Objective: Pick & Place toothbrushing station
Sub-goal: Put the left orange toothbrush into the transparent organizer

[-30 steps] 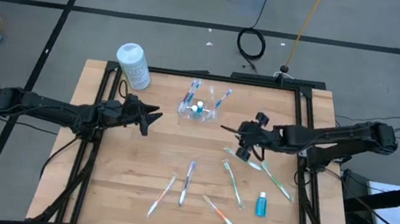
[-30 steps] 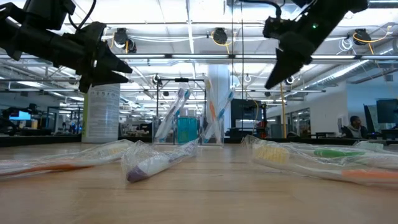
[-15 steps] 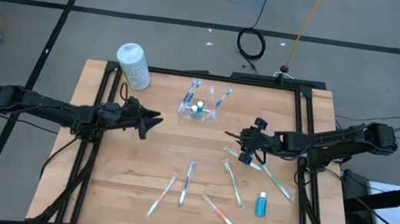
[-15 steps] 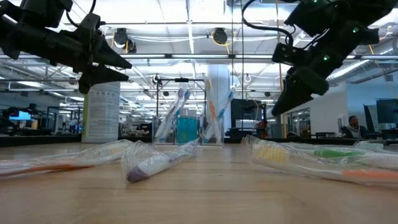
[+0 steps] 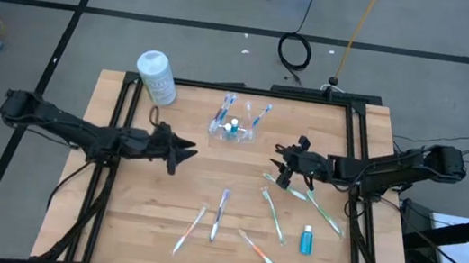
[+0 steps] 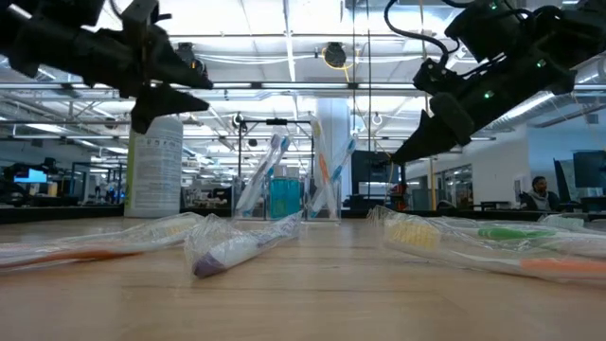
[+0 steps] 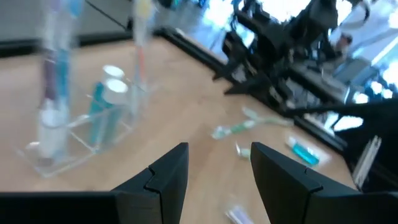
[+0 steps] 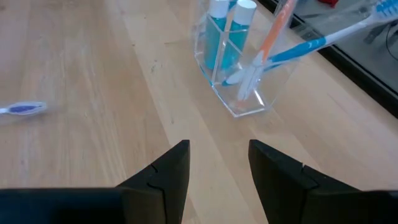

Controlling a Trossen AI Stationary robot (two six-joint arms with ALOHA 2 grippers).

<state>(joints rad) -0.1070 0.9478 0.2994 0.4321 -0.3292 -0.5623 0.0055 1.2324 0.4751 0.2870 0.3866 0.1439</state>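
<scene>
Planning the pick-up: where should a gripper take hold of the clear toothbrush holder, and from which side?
Probably the toothbrushing station by its bare clear end wall, low down, coming level from the right gripper's side: brushes and tubes stick out the top, blocking a grasp from above.

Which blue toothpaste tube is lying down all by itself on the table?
The small blue tube near the table's front right corner, beyond the wrapped toothbrushes. It lies flat on the wood alone; the other blue tubes stand upright inside the clear holder.
</scene>
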